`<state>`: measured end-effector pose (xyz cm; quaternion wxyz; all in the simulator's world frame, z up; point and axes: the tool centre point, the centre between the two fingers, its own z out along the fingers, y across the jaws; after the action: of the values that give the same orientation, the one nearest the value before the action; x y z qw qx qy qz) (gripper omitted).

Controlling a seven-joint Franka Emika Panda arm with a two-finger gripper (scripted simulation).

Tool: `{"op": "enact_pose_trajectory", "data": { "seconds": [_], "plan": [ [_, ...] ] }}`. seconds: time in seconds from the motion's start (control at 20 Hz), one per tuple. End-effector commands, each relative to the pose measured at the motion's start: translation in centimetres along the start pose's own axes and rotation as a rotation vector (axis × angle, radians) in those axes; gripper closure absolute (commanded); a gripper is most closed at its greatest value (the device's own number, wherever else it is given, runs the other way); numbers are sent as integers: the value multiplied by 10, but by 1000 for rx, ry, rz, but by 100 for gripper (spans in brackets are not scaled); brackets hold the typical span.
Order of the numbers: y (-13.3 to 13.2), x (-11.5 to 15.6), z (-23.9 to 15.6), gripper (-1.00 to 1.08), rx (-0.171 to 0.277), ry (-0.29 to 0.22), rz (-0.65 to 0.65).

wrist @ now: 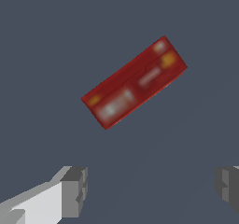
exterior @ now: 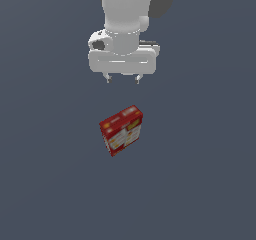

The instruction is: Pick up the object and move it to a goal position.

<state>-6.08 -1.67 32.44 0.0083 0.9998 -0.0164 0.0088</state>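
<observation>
- Exterior view: the white arm's gripper [exterior: 123, 79] hangs above the small red rectangular carton [exterior: 121, 130] — apart from it, its white-and-yellow front showing.
- Wrist view: only the carton's narrow red face [wrist: 134, 81] shows — jaws wide, empty.

The object [exterior: 122, 131] is a small red rectangular carton with a white and yellow printed front panel. It stands upright on the dark grey surface, turned at an angle in the exterior view. In the wrist view its narrow red top face [wrist: 134, 82] lies diagonally.
</observation>
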Motion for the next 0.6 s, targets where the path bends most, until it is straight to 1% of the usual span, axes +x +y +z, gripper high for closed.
{"op": "enact_pose_trajectory", "data": {
  "seconds": [0.0, 0.3, 0.55],
  "plan": [
    [0, 3, 2, -92, 1, -1, 28],
    [1, 12, 10, -92, 5, -3, 133],
    [1, 24, 21, -92, 8, -7, 257]
  ]
}}
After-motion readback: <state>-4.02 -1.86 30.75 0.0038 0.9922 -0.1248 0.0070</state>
